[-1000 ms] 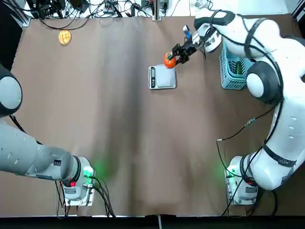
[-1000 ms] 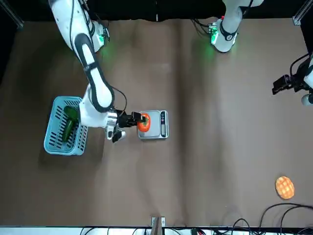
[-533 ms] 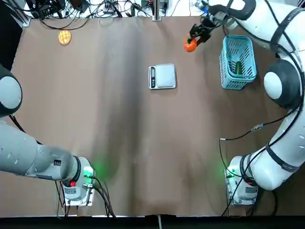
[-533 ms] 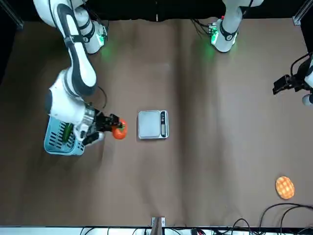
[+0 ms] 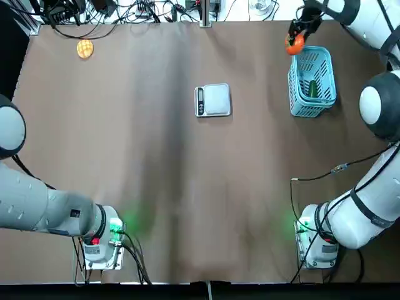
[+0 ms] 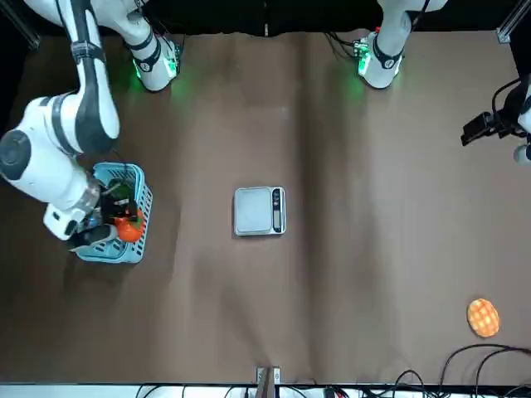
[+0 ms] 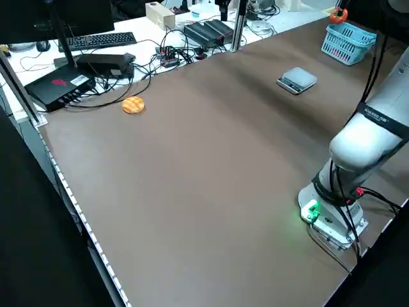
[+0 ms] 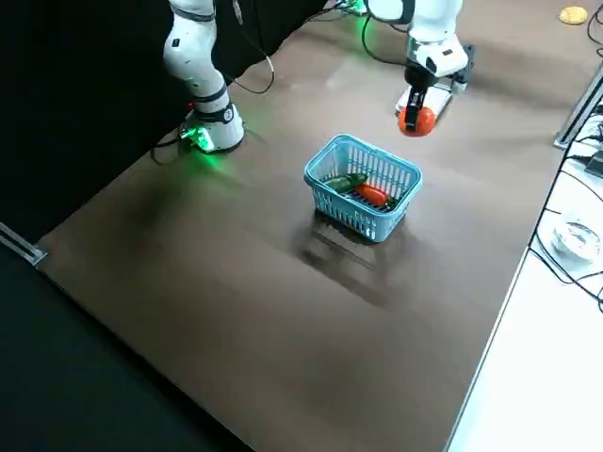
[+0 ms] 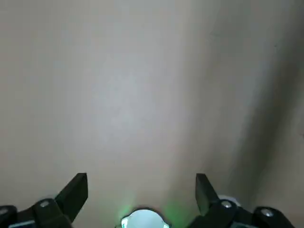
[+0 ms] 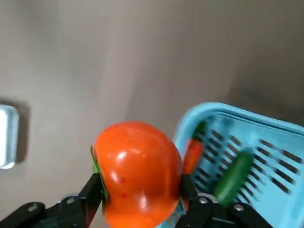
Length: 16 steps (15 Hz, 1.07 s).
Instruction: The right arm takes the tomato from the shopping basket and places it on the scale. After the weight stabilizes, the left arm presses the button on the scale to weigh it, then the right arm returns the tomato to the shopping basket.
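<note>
The top view shows the tomato in the right gripper, at the basket's far, scale-side corner; a green vegetable lies inside. The scale stands well apart, its platform bare, and the waffle disc lies beyond on the left.

The front view adds the left gripper, off to the robot's left, which the top view leaves out.

The left side view shows the tomato above the basket's rim.

The right side view reveals a red-orange item in the basket beside the green vegetable.

The left wrist view shows jaws wide apart, holding nothing.

The right wrist view shows jaws parted by the tomato's width, gripping it from both sides.
</note>
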{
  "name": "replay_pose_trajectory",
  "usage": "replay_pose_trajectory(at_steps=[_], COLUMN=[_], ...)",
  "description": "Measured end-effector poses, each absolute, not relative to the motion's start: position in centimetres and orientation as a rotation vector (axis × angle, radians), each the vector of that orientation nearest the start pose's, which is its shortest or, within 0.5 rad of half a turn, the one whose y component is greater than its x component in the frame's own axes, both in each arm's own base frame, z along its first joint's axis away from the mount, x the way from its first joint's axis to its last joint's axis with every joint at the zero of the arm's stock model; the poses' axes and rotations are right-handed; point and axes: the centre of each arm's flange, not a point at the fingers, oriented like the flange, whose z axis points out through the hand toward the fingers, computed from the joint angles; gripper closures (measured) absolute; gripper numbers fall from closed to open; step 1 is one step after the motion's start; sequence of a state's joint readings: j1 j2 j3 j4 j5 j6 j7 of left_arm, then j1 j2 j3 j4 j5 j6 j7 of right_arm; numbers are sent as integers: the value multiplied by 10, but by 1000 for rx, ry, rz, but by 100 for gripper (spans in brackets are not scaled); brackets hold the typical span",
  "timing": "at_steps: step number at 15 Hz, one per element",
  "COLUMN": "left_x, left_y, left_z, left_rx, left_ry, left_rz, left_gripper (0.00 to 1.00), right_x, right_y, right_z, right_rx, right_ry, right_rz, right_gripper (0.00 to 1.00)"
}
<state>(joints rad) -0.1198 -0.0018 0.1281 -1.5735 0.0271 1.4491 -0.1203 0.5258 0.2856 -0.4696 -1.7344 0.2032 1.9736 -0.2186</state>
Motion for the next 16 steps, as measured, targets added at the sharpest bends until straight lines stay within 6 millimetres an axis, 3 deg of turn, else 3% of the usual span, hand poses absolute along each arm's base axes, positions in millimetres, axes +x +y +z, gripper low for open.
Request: replay_pose_trajectory(at_steps=[3,7,10,13,16], left_x=[532,526,526,525,517], left_y=[-3,-37,-34,-27,-23], left_z=[614,608,608,614,629], left_rx=[-3097,-3087,-3087,-3090,-3103], left_ry=[-165,-64,-72,-100,-113], left_rz=[213,273,274,255,213], left_gripper=[0,0,0,0,0], right_x=[623,621,622,622,626], right_y=[36,15,5,-5,-8], right_z=[425,415,417,416,389], right_rx=[-3111,-3179,-3222,-3244,-3283], right_ry=[-241,-180,-144,14,286], right_rz=[87,140,134,131,177], right_gripper=[29,29,29,29,29])
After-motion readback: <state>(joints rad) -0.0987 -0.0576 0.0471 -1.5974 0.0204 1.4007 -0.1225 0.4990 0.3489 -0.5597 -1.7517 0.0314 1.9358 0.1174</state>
